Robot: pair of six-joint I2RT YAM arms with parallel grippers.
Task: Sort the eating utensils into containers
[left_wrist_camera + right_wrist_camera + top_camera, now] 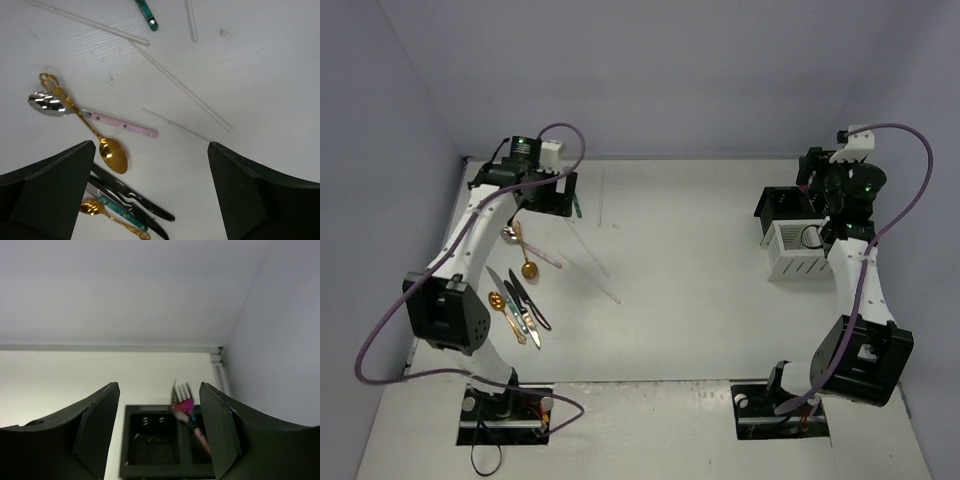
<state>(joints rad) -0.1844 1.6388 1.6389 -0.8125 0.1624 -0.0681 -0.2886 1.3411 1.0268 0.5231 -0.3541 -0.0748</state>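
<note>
White bench under pale walls: near its far right corner the right gripper [159, 385] hangs with jaws apart over the black bin [150, 440]. A pink-handled fork [182, 402] stands tines up in the bin, seemingly clear of both jaws, so the gripper should probably rise straight up to avoid clipping it. Along the left edge the left gripper [151, 145] hovers wide open above loose spoons [112, 155], knives [132, 197] and pale sticks [185, 90]; best to pinch one handle alone.
</note>
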